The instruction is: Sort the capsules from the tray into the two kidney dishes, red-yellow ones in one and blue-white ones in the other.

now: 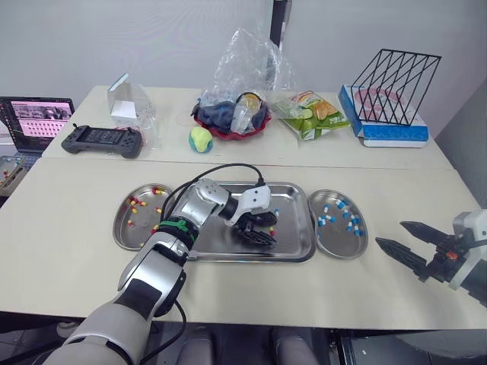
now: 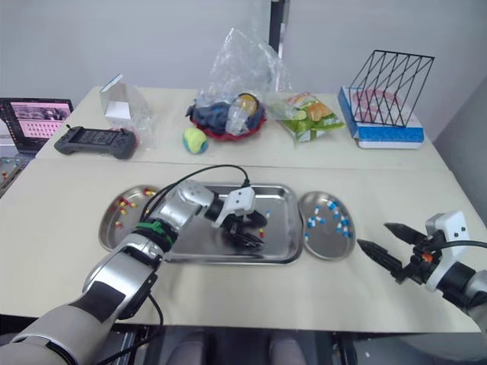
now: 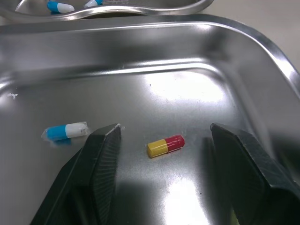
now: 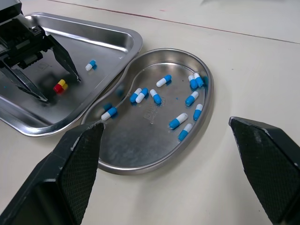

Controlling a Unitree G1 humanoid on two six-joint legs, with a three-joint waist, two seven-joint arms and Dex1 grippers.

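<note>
Left wrist view: tray point(image 3: 187, 89) holds red-yellow capsule point(image 3: 165, 146), blue-white capsule point(image 3: 66, 131).

Shiny steel tray point(image 3: 262, 42), glossy capsule point(image 3: 165, 145), matt textured black fingers point(image 3: 101, 164), matt table point(image 1: 68, 213)

tray point(image 1: 293, 228) on table point(image 1: 61, 228) between left dish point(image 1: 141, 240) and right dish point(image 1: 338, 245); capsules point(image 3: 165, 145) in all three

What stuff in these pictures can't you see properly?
1. Head views: the left gripper hides the tray floor under it.
2. Head views: capsules in the red-yellow dish are too small to count, and the left arm covers its edge.
3. Left wrist view: the picture's edge cuts off the blue-white dish.
</note>
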